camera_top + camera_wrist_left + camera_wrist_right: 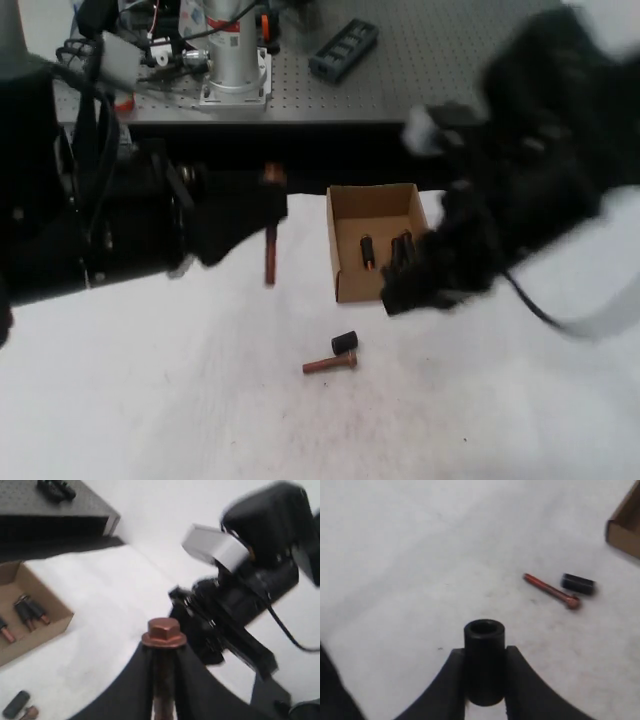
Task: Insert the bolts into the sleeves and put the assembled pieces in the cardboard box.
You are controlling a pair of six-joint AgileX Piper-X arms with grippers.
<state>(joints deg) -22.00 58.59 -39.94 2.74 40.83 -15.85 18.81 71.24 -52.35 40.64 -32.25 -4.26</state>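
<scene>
left gripper holding bolt upright, head up, right gripper holding sleeve

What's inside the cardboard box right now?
At least three sleeved bolts lie on the cardboard box floor. In the high view the right arm covers its right corner, so anything there is hidden.

The room is brightly and evenly lit from overhead. The white table is close to washed out, and the loose bolt on it casts only a thin, soft shadow. The box is dimmer inside. From the high view the right arm is a smeared black mass. The bolt in the left end effector looks soft, its head dully shining. The sleeve in the right end effector is clearer, its bore pitch dark.
</scene>
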